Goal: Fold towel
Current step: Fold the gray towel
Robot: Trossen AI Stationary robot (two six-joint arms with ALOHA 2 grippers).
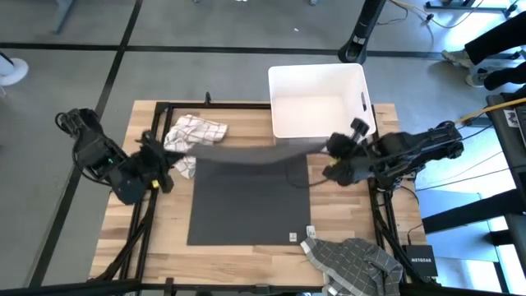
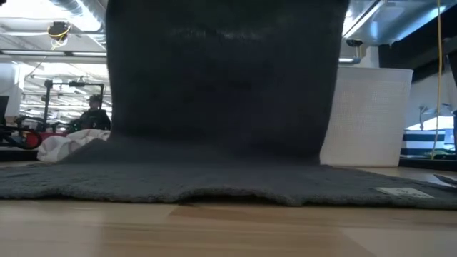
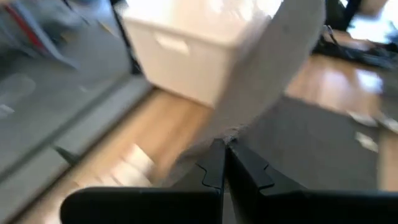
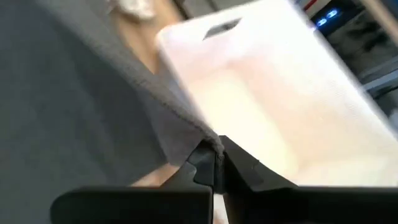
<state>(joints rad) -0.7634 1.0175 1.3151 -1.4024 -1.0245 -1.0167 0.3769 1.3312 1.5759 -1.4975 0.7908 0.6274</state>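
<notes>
In the low view, the dark grey towel [image 2: 214, 178] is filling the near ground: its front part is lying flat across the wooden table [image 2: 228, 228], its fuzzy front edge running the width of the frame, with a small pale label near the lower right. Behind that flat part the cloth is rising as a broad dark sheet up the centre of the frame to the top edge, hanging taut and smooth.

In the high view, the towel [image 1: 246, 201] is sitting in the middle of the frame as a plain charcoal rectangle, with its far edge lifted into a narrow band stretched between the two arms. The left gripper [image 1: 168, 158], at centre left, is pinching the far left corner with its fingers closed tight on the cloth; the left wrist view is showing the two dark fingers [image 3: 214, 165] pressed together on the corner. The right gripper [image 1: 335, 160], at centre right, is clamping the far right corner the same way, its fingers [image 4: 202, 163] meeting on the grey hem.

A checked grey cloth [image 1: 353, 259] is lying crumpled at lower right. A white checked cloth [image 1: 193, 131] is bunched at upper left of the table. Farther back, a white bin [image 1: 320, 99] is standing at upper centre.
</notes>
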